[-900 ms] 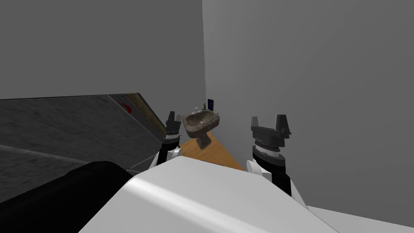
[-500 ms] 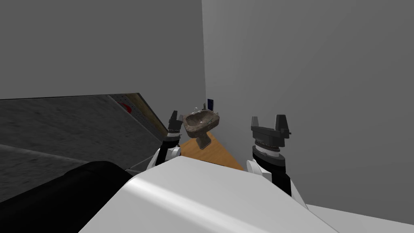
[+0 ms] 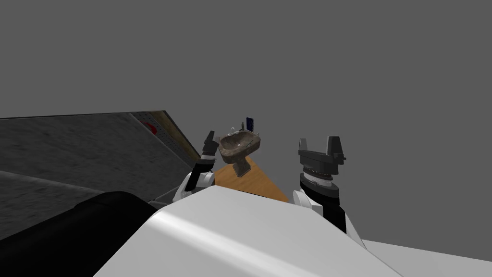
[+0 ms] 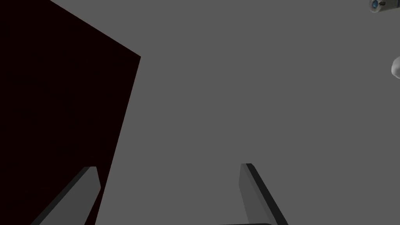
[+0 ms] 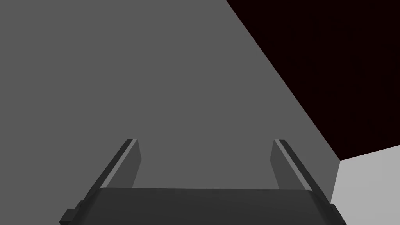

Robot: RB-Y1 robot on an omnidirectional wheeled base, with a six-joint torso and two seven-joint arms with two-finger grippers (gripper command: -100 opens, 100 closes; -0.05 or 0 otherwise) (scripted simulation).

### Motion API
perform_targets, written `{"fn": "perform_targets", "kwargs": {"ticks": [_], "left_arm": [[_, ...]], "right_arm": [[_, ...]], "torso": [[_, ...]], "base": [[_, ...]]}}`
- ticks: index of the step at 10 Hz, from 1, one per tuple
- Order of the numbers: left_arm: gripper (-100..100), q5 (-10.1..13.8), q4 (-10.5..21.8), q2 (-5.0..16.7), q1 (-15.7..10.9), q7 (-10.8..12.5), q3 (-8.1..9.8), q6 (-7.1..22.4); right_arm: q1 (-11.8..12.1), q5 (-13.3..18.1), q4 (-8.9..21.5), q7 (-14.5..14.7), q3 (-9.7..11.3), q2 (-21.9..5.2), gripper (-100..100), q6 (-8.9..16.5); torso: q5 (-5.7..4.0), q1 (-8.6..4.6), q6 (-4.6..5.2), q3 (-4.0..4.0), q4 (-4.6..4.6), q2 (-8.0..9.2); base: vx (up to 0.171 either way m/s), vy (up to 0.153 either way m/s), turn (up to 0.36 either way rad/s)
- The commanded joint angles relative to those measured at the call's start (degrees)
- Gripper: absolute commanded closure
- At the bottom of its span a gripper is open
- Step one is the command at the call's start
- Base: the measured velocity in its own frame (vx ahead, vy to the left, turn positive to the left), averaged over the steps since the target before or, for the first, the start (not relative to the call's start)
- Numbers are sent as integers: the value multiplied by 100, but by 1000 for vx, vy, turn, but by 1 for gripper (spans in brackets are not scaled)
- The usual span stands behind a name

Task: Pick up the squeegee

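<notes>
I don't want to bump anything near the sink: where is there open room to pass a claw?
Free: the orange-brown floor strip between the sink and the open right claw. Crowded: the sink's other side, where the open left claw appears beside it, by the dark speckled slab.

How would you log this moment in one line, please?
left gripper open, beside sink | right gripper open, clear of sink | nothing grasped
</notes>
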Motion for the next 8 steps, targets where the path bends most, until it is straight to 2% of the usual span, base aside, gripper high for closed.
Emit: {"fn": "perform_targets", "kwargs": {"ticks": [1,2,4,5,8], "left_arm": [[-100,31,16,68,-55,63,27,246],[-100,85,41,191,-173,171,66,409],[-100,85,41,191,-173,171,66,590],[-100,142,68,313,-298,286,108,826],[-100,203,95,434,-430,409,150,1297]], "right_arm": [[0,0,0,0,0,0,0,0],[0,0,0,0,0,0,0,0],[0,0,0,0,0,0,0,0],[0,0,0,0,0,0,0,0],[0,0,0,0,0,0,0,0]], "torso": [[0,0,0,0,0,0],[0,0,0,0,0,0],[0,1,0,0,0,0],[0,1,-1,-1,0,-2],[0,-1,0,0,0,0]], "base": [[-16,-3,-6],[-18,-3,-13],[-12,-1,-4],[-16,-4,-17],[-19,-5,-13]]}}
